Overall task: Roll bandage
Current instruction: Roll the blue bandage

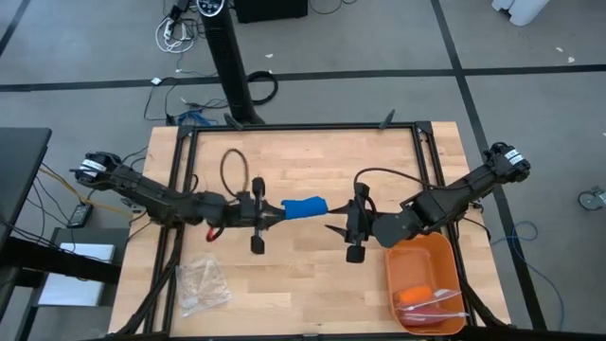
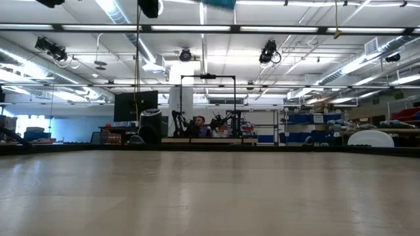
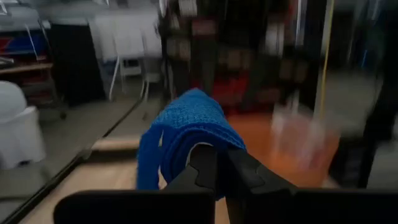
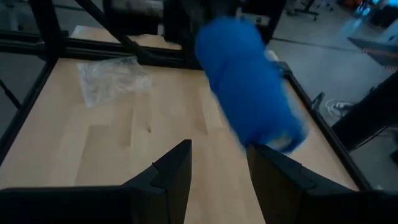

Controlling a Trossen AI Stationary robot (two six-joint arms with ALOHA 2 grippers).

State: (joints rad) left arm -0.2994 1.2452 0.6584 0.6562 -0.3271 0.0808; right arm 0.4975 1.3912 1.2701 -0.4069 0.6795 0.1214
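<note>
- The bandage (image 1: 305, 207) is a bright blue, soft knitted bundle, already wound into a short fat cylinder with a loose tail hanging off one side. It hangs in the air above the middle of the table (image 1: 312, 284), between the two arms.
- The left gripper (image 1: 275, 212) is clenched on the bandage's left end; in the left wrist view its dark fingers (image 3: 214, 171) are pressed together with the blue cloth (image 3: 186, 134) bunched over them.
- The right gripper (image 1: 333, 227) hovers just right of the roll with its jaws spread apart and nothing between them; its wrist view shows the blue roll (image 4: 249, 87) just beyond the gap, not touching either finger.
- Judged from this, the rolling looks well along, and the step in hand is tidying or passing the nearly wound roll.
- The next move calls for the right gripper to close in on the roll's right end and grip it without knocking the winding slack.
- Farther out, a clear plastic bag (image 1: 202, 284) lies at the near left, and an orange tray (image 1: 423, 254) sits at the near right.
</note>
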